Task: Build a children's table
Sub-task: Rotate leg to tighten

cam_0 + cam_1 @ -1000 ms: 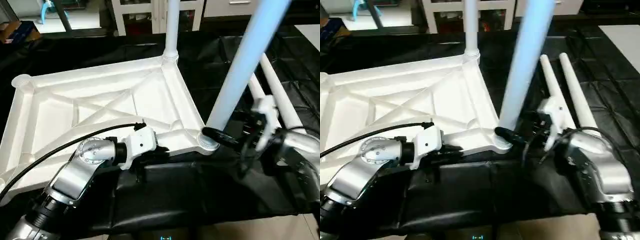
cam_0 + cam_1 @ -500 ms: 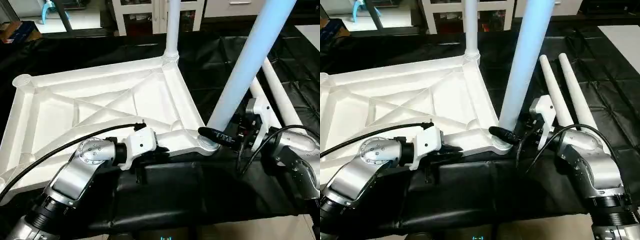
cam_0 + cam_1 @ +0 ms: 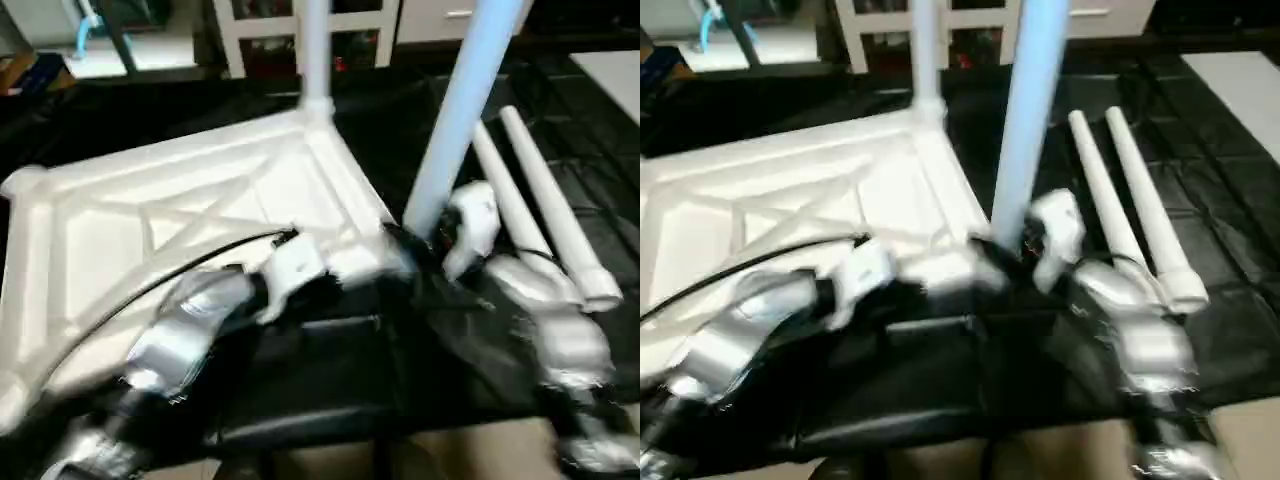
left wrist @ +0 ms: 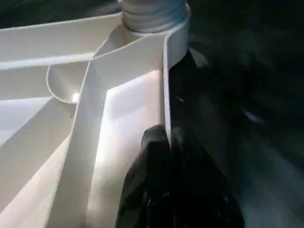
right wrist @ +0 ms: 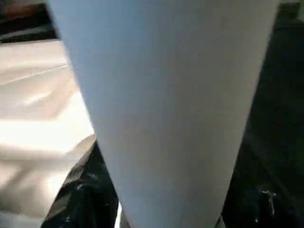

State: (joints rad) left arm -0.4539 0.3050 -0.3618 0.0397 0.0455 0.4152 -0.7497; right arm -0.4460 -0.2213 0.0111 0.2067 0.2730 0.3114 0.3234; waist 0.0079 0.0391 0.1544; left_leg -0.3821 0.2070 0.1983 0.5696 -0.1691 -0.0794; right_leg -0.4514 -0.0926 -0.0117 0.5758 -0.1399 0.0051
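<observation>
The children's table top (image 3: pixel 190 190) lies upside down on black cloth, its X-ribs facing up. One leg (image 3: pixel 315 50) stands in the far corner socket. Another leg (image 3: pixel 462 110) stands in the near right socket (image 4: pixel 152 14). My left gripper (image 4: pixel 166 137) is shut on the top's near rim wall, just short of that socket. My right gripper (image 3: pixel 415 245) sits at the base of the near leg (image 5: pixel 166 109), which rises close in front of its wrist camera. Two more legs (image 3: pixel 540 200) lie side by side on the cloth to the right.
Black cloth (image 3: pixel 330 380) covers the work surface, and its front edge is near me. White shelving (image 3: pixel 260 30) stands at the back. A black cable (image 3: pixel 180 275) runs along my left forearm over the table top.
The head camera has shifted and the picture is smeared. My right wrist has come in closer to the base of the near leg. My left gripper keeps its hold on the rim.
</observation>
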